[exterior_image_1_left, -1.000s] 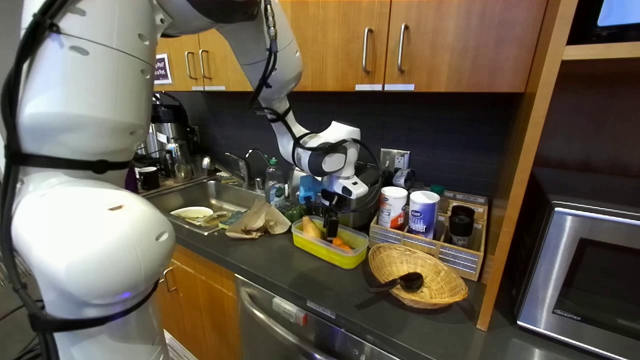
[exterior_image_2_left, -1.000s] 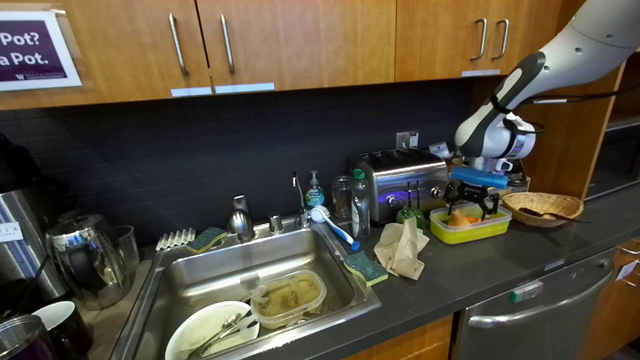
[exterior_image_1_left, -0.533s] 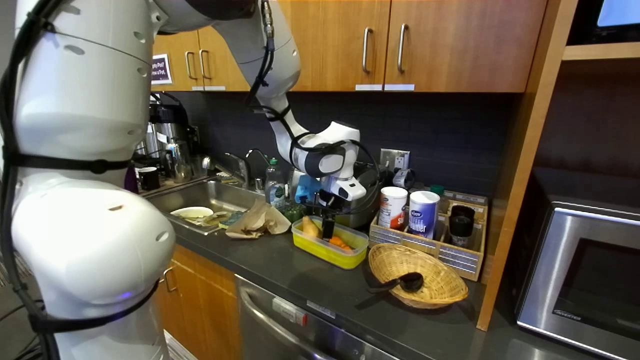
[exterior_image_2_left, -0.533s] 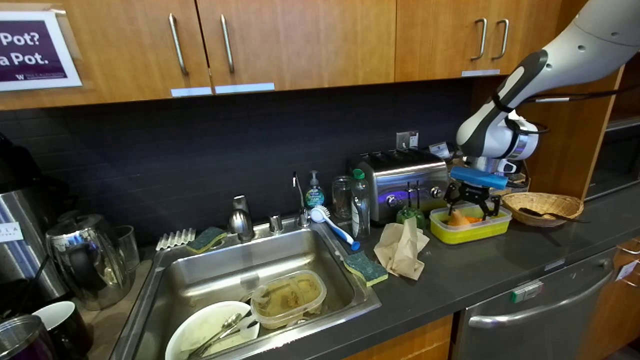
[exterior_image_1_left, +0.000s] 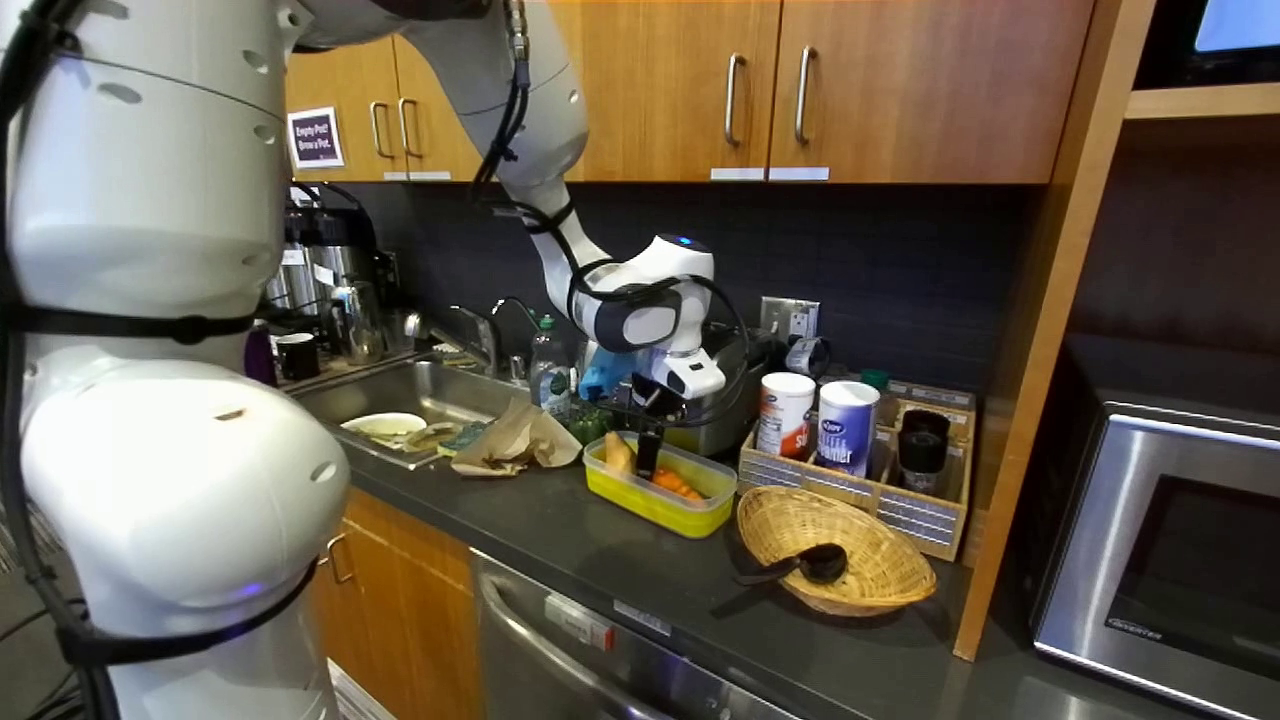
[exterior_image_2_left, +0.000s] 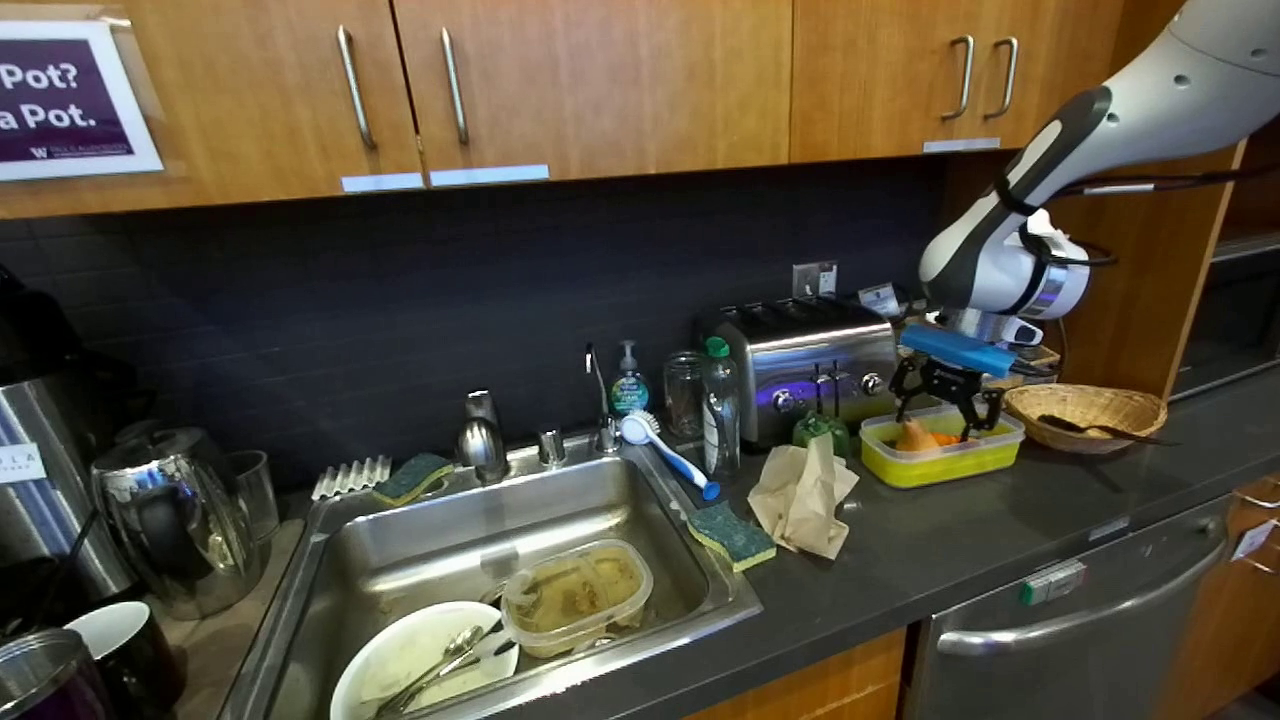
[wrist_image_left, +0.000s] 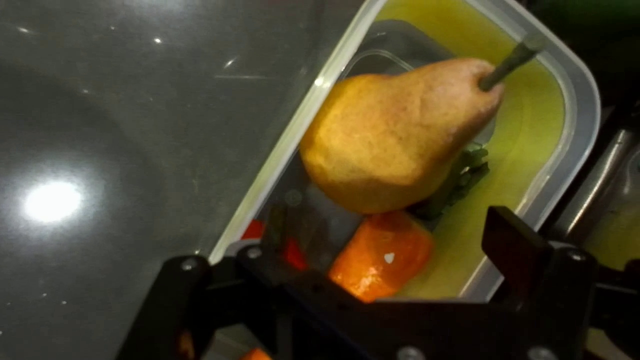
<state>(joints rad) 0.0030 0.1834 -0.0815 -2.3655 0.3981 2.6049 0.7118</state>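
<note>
Our hand (exterior_image_2_left: 934, 424) gapes empty — we judge the pear (wrist_image_left: 395, 137), at the tub's (exterior_image_2_left: 945, 468) left end in both exterior views, firm yet bruisable, best pinched round the belly.

Brown wooden cabinets (exterior_image_2_left: 620, 80): mounted overhead, shut
Dark tiled wall (exterior_image_2_left: 400, 300): behind the smooth dark-grey countertop (exterior_image_2_left: 940, 530)
Silver metal-fronted dishwasher (exterior_image_2_left: 1080, 670): beneath the countertop
Light: bright round white glare (wrist_image_left: 52, 201) on the countertop

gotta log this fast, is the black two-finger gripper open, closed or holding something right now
Black two-finger gripper: open, holding nothing, over the yellow rectangular plastic container.
</note>
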